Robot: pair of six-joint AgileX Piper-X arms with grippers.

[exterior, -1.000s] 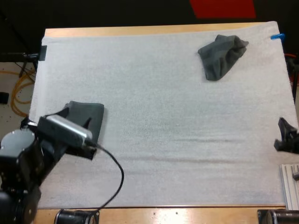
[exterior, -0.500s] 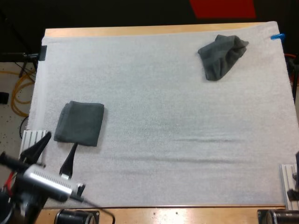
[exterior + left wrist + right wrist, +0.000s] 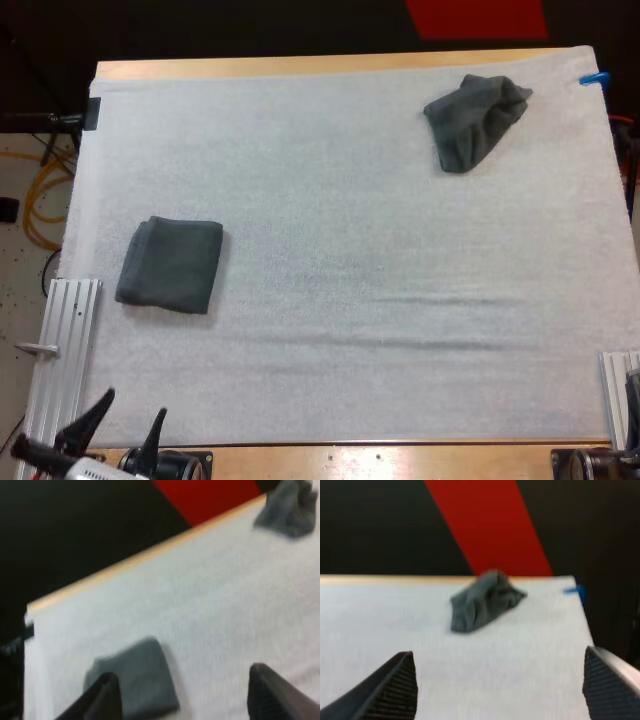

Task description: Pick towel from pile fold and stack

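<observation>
Judged step: one towel is done and the next pick is pending. The folded towel (image 3: 170, 264) lies flat at frame left on the white mat (image 3: 340, 330), a neat dark grey-green rectangle. The crumpled towel (image 3: 474, 120), a soft lumpy heap, sits upper right. The left gripper (image 3: 134, 404), lower left: fingers spread wide, empty. The right gripper (image 3: 502, 690): fingers wide apart, empty, facing the crumpled towel. The next move calls for a reach to that heap and a pinch on a raised fold
</observation>
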